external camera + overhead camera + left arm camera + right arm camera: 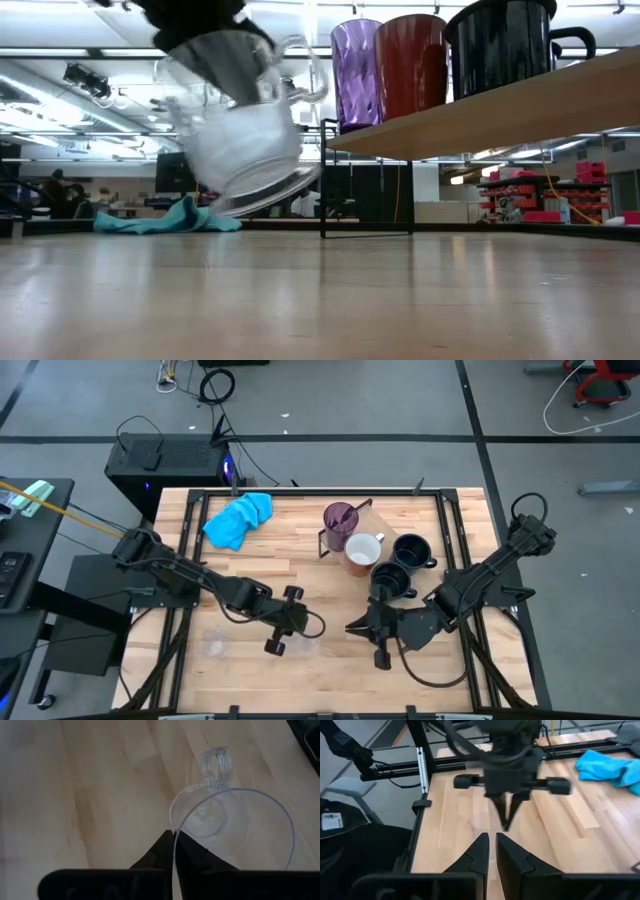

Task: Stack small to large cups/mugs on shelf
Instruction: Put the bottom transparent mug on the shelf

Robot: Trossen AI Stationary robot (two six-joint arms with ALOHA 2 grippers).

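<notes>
My left gripper point(308, 627) is shut on a small clear glass cup point(240, 130) with a handle point(217, 764), held over the table's near middle. The shelf point(500, 110), a light board on a black wire frame, stands at the far right. On it are a purple tumbler point(340, 518), a red-brown mug point(362, 550) and two dark mugs point(410, 550) point(390, 578). My right gripper point(492, 851) is shut on nothing; it faces the left one from the right, close by. A second clear glass point(215, 648) stands on the table at the near left. My left gripper pinches the cup's wall at the rim point(174, 837), one finger inside and one outside, about a quarter turn round from the handle. The fingers slant down from the table's left. The cup hangs tilted below them, clear of the table.
A bright blue cloth point(238, 520) lies at the far left of the table. Black rails point(180, 560) run along the table's sides. Bare wood lies between the two grippers and the near edge.
</notes>
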